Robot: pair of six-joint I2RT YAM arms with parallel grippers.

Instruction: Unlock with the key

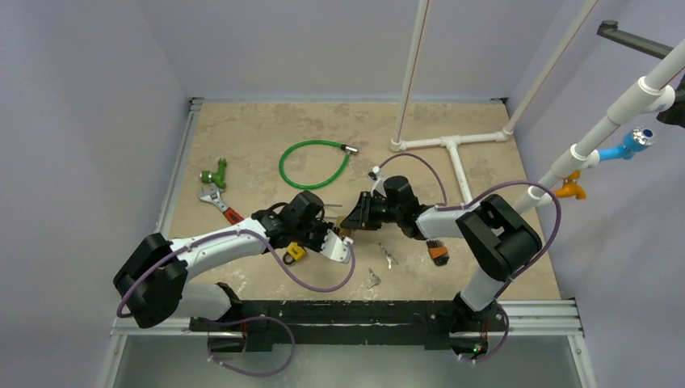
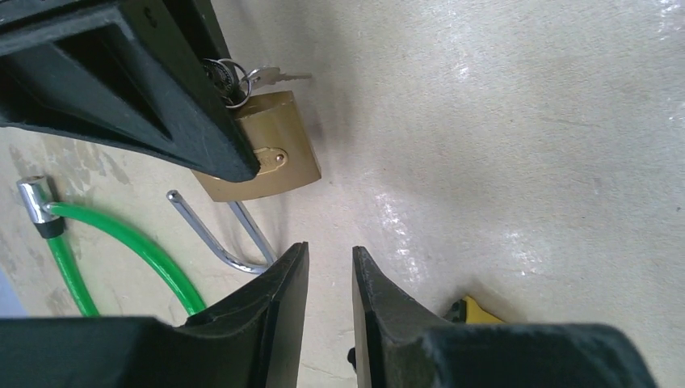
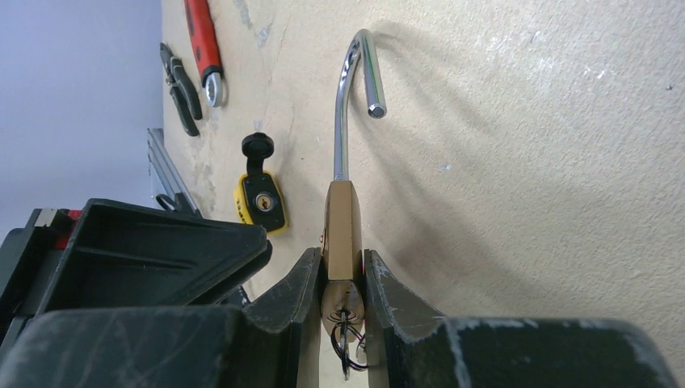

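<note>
Now right gripper (image 3: 343,260) clamped on brass padlock (image 3: 342,217), shackle (image 3: 342,97) open; left gripper (image 2: 331,257) slightly apart.

My top camera looks steeply down from behind the arm bases over the whole mottled beige desk (image 1: 242,129). The wrist cameras sit close, skimming the desk past the black left hand (image 2: 329,250) and black right hand (image 3: 341,255). Both catch the same brass padlock (image 2: 271,158) (image 3: 343,214), from opposite ends.
</note>
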